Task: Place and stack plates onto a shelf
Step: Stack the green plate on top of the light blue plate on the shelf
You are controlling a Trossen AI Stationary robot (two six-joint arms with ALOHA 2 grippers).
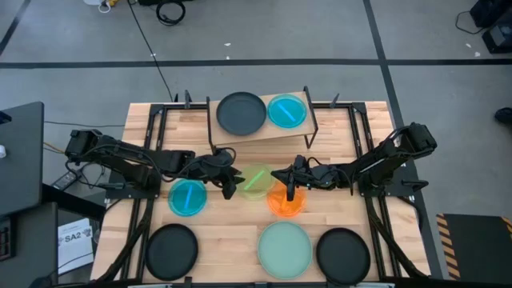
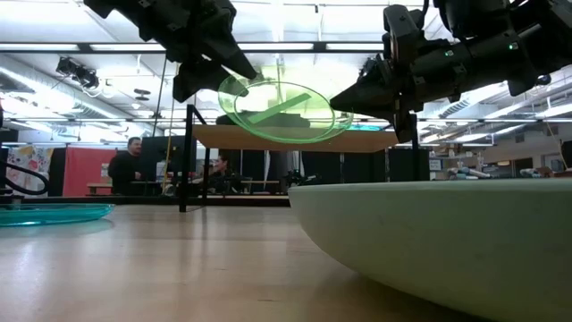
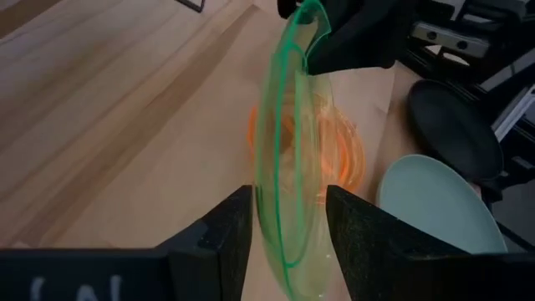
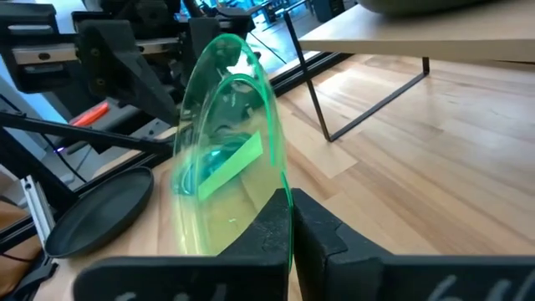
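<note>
The green plate, a round dish of thin translucent plastic with a raised rim, is suspended above the slatted light-wood tabletop between the two arms, in front of the shelf. The right gripper has its dark, blocky fingers pressed together on the rim of the green plate, which stands edge-on in the right wrist view. The left gripper sits at the opposite rim with its fingers spread apart; the plate edge passes through the gap between them without visible contact on either pad. Directly below and slightly toward the right arm lies the orange plate, also translucent, flat on the tabletop. A blue plate of the same glossy plastic rests on the tabletop beneath the left arm. The shelf, a smooth pale wooden board on thin black metal legs, carries a matte black plate and a second blue plate side by side. Along the near edge of the tabletop lie three larger opaque plates: a black plate on the left, a pale mint plate in the middle and another black plate on the right. In the low view the mint plate shows a smooth, curved underside.
</note>
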